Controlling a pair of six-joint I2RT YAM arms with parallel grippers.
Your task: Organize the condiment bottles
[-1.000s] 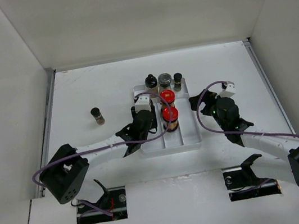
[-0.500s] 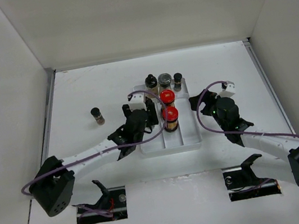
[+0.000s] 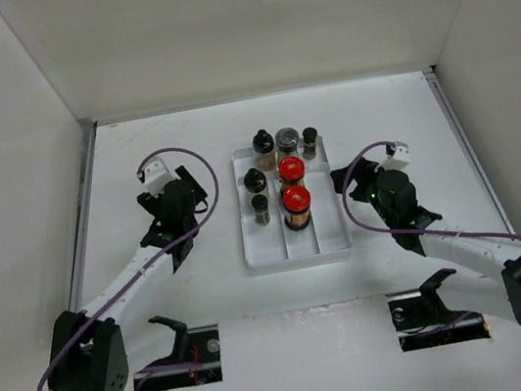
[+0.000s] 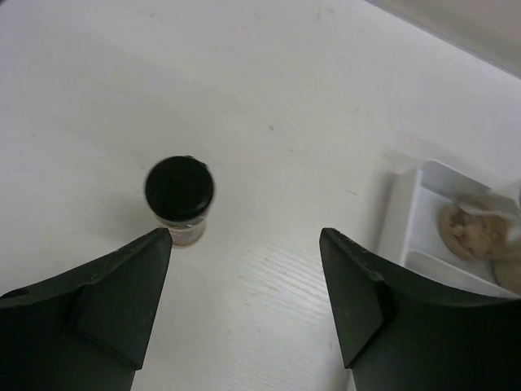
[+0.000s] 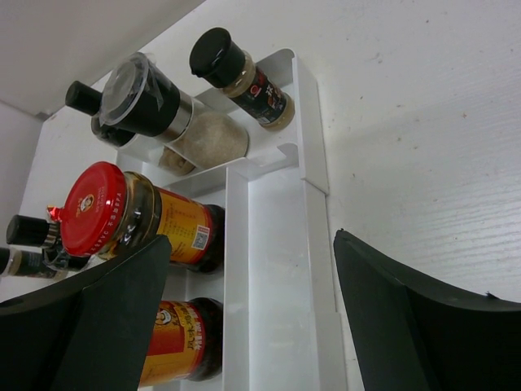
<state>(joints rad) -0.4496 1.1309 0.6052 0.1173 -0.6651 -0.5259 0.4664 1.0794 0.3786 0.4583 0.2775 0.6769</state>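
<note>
The left fingers (image 4: 122, 293) are spread wide and hold nothing. Just ahead of them, closer to the left-hand one in the wrist view and touching neither, a small black-capped jar (image 4: 179, 199) stands upright on the white surface (image 4: 269, 98). A corner of the white tray (image 4: 404, 213) shows off to the right, well apart from that jar. In the overhead view the left arm's wrist covers the jar.

The right fingers (image 5: 415, 326) are also wide apart and hold nothing; they hang beside the tray's right edge.

Two red-capped amber bottles (image 3: 291, 169) stand one behind the other down the tray's middle. Across its far end stand a black-capped jar (image 3: 262, 144), a grey-lidded jar (image 3: 287, 140) and another small black-capped jar (image 3: 310, 138). Two more small dark-capped jars (image 3: 255, 178) stand in the left part of the tray.
</note>
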